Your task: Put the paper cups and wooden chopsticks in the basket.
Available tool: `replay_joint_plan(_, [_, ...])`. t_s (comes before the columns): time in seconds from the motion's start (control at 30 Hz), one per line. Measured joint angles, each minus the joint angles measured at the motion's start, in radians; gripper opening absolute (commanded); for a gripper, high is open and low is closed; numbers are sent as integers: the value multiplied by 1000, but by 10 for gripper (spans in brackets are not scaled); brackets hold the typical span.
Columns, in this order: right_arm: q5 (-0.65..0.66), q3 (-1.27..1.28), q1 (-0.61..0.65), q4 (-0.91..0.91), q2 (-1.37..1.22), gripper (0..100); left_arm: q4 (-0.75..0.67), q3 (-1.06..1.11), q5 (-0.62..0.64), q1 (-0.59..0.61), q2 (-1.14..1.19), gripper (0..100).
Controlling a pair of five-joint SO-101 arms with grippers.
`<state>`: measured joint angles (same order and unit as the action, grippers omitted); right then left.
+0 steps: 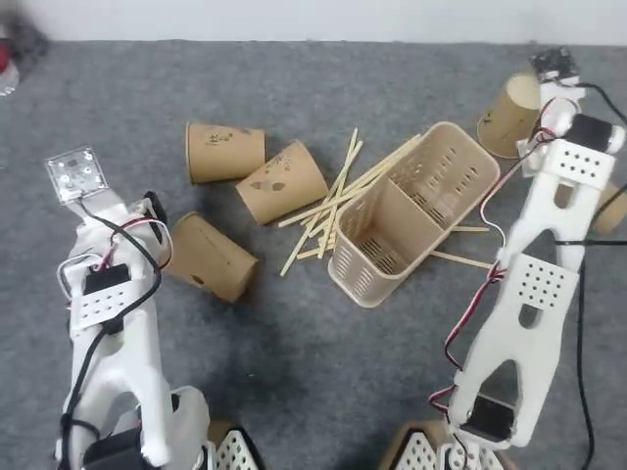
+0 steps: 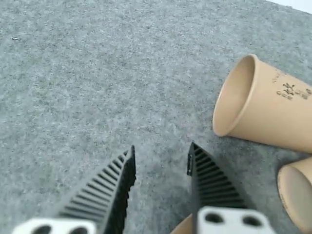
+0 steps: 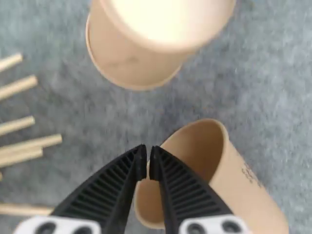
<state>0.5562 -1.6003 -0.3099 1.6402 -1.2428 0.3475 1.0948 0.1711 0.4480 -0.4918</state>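
Note:
Three brown paper cups [image 1: 223,150] [image 1: 282,182] [image 1: 208,257] lie on their sides on the grey carpet, left of the beige basket [image 1: 456,157]. Wooden chopsticks [image 1: 333,196] are strewn against and under the basket. My left gripper [image 2: 161,151] hangs open over bare carpet, a little short of one lying cup [image 2: 263,105]. My right gripper [image 3: 147,148] is shut on nothing at the mouth of a lying cup [image 3: 209,156], which is partly hidden by the arm at the table's right edge [image 1: 612,206]. Another cup [image 3: 146,44] [image 1: 509,100] stands upside down just beyond it.
The basket has two compartments with nothing in them. A few chopstick ends [image 3: 19,85] lie near my right gripper. Bare carpet stretches along the front and at the back left. Cables hang along both arms.

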Motion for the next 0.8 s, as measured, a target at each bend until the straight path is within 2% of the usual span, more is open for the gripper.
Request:
replay_joint_plan(0.3, [55,-32,-109,114,46,37,0,0,0,0,0,177])
replay_joint_plan(0.6, [167,-34,-259,115,75,37,0,0,0,0,0,177])
replay_joint_plan(0.8, [201,-34,-299,115,84,37,0,2,0,0,0,177])
